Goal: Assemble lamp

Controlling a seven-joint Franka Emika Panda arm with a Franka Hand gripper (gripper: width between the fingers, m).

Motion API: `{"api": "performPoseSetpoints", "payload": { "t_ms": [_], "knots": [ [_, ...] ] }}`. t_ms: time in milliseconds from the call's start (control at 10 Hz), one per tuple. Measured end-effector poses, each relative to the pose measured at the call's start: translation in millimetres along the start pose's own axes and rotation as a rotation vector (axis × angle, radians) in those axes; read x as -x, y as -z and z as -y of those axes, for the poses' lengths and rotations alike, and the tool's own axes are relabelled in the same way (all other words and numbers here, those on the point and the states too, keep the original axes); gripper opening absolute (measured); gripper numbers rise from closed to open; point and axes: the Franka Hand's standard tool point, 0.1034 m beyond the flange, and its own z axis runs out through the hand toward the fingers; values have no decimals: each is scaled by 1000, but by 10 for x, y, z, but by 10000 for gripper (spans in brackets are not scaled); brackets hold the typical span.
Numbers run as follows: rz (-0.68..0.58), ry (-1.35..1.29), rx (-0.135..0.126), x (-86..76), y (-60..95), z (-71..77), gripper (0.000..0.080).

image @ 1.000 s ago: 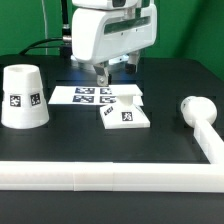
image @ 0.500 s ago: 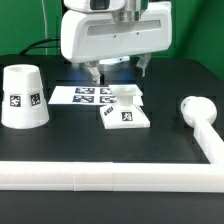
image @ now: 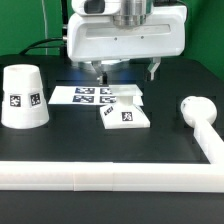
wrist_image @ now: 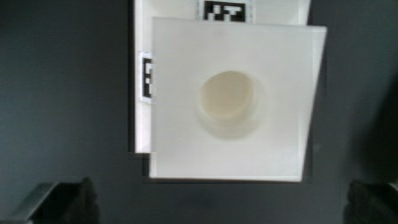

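- White plastic flat square lamp base (image: pixel 127 117) lies on a white tagged pedestal, one corner against or over the thin white marker board (image: pixel 85 95). The wrist view shows its round socket hollow (wrist_image: pixel 231 100) facing up.
- My claw (image: pixel 126 72) hangs above the base and the marker board, fingers wide apart and holding nothing. In the wrist view the two dark fingertips (wrist_image: pixel 63 200) sit either side of one edge of the slab.
- I judge the step in hand to be taking hold of the base. I'd centre over it, square the fingers to two opposite edges, then go straight down and pinch the sides.
- The slab looks thin, so I'd go low enough for a firm bite without scraping the pedestal.
- White tapered cup-like shade (image: pixel 22 97) stands at the exterior view's left and the white round-headed bulb (image: pixel 197 108) lies at its right, both well apart from the base.
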Motion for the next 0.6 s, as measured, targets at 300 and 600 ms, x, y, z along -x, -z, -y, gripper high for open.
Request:
{"api": "performPoseSetpoints", "payload": {
  "t_ms": [300,600],
  "knots": [
    [-6,-1,2,71,-104,29,699],
    [-11,20,2,100,-192,9,699]
  ]
}}
